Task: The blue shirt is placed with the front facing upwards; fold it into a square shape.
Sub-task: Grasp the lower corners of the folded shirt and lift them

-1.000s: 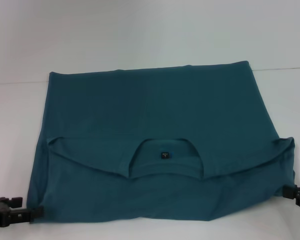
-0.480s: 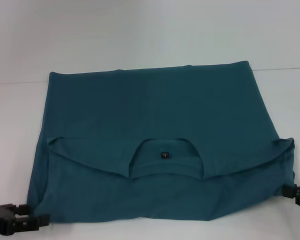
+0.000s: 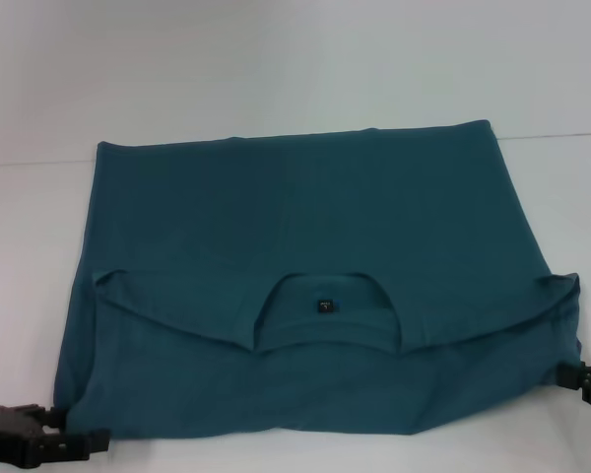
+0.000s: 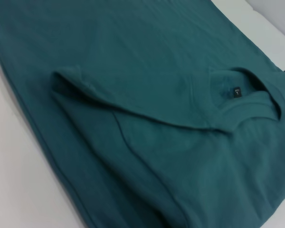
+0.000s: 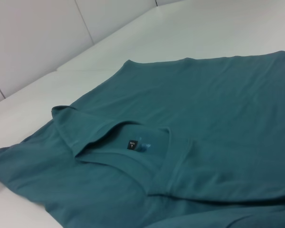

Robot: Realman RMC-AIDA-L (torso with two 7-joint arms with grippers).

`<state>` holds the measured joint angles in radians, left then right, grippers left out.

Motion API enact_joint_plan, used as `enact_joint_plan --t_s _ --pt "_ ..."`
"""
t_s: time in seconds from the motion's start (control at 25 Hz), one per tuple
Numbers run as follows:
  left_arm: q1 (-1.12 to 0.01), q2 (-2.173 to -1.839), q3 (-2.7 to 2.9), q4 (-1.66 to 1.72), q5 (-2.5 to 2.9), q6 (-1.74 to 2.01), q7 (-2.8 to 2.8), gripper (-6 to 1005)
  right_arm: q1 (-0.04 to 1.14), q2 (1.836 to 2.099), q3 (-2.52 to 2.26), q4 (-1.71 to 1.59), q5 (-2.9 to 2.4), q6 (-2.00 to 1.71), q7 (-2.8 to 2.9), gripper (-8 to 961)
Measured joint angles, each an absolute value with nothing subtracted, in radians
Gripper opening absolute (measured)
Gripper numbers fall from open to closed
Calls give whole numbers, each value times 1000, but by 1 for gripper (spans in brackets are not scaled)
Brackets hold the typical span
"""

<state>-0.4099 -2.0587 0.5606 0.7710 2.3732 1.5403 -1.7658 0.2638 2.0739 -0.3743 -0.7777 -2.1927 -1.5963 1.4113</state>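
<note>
Left gripper (image 3: 79, 442): low at the near left corner of the head view; lies almost level, pointing right toward the shirt's near left corner; its tip is at the hem edge, contact cannot be told; its fingers are spread.
Blue shirt (image 3: 305, 227): lies flat at the centre of the table, spanning most of its width; the upper part is folded toward the near side, so the collar opening (image 3: 325, 313) with a small dark neck label (image 3: 324, 305) faces up near the front edge; folded sleeve edges run out to both sides of the collar; small white lettering shows on the label.
Right gripper (image 3: 578, 376): low at the right border of the head view, mostly cut off; points left, its tip gripping the shirt's near right corner; fingers nearly closed.
Table (image 3: 276, 69): plain white, matte; a faint seam runs across it behind the shirt.
Room: white panelled wall (image 5: 52, 33) behind the table, seen from the right wrist.
</note>
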Motion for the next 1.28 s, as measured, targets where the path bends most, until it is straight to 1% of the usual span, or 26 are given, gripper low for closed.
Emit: enact_joint_plan --t_s 0.32,0.52,0.76,0.88,1.08,1.28 --pt "-417 -2058 565 770 2376 1520 -1772 880 264 2074 -374 -778 -2195 -1591 1411 53" --pt "-421 -2046 569 745 2380 1496 -1777 871 263 2074 -374 -778 -2195 -1589 1411 54" --pt "-423 -2041 590 736 2389 1494 -1778 681 262 2074 -374 -778 -2195 -1589 1411 54" --pt "-424 -2041 591 735 2395 1494 -1778 454 263 2074 -374 -778 -2195 -1589 1411 54" --pt "-424 -2042 584 739 2392 1495 -1775 211 266 2073 -374 -778 -2195 -1589 1412 54" --pt "-426 -2043 580 742 2378 1493 -1768 42 272 2072 -370 -778 -2195 -1588 1413 54"
